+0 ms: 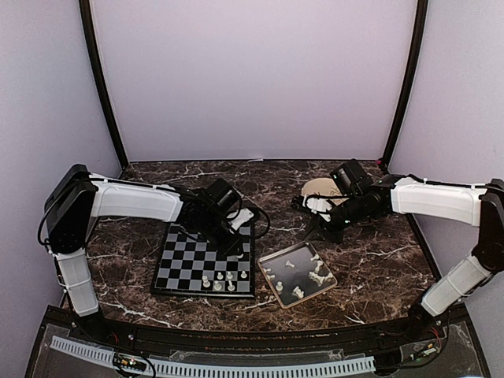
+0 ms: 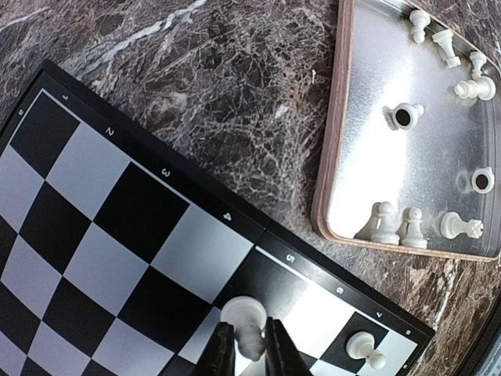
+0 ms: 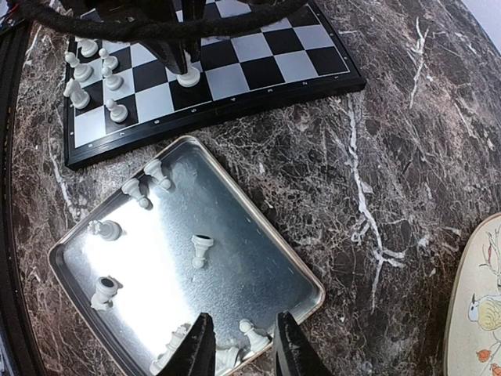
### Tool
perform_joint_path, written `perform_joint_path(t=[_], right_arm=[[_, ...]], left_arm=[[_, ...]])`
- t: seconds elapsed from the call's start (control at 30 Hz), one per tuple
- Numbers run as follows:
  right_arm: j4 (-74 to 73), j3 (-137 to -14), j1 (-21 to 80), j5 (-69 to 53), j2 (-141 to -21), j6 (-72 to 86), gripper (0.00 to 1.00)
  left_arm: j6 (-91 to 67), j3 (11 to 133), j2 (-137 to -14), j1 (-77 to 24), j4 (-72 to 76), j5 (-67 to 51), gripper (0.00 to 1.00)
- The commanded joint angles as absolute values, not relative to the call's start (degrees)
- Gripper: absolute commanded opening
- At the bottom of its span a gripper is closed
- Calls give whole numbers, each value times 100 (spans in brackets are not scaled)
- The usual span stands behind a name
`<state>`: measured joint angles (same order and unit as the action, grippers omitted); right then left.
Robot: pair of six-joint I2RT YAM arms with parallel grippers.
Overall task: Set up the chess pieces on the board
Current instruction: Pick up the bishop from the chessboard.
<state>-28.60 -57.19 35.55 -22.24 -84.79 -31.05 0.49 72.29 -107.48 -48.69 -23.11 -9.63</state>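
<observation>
A chess piece (image 2: 244, 313) at the board's (image 2: 102, 235) three o'clock is gripped by the left gripper (image 2: 249, 327); the right gripper's (image 3: 245, 323) jaws are parted.

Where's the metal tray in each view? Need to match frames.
Top external: metal tray sits low and centre-right, tilted, just right of the board.
Left wrist: tray fills the upper right and is cut off by the top and right edges; the board is at lower left.
Right wrist: tray is at lower left; the board is above it.
Shared landmark: the board's black border, beside the tray in all three views.
</observation>
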Motion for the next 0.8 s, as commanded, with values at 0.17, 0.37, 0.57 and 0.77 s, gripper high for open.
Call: perform_joint_path(t=[0.17,0.37,0.57,0.77], right_arm=[[-2839,-5801,3516,-2363,-8561,-3106,26],[-2856,-5818,3518,-2403,-8554,-3117,26],[-2852,-5821,3521,-2484,-8534,-3114,26],[-2883,-5823,3518,-2518,-8509,-3128,26]], left_arm=[[55,7399,-10657,-4869,-2416,-1016,7],[-167,7185,-10068,-4863,-2755,-487,4],[-808,6460,-9132,-4738,-3412,89,2],[-1376,5827,-8355,-4642,-4045,148,2]])
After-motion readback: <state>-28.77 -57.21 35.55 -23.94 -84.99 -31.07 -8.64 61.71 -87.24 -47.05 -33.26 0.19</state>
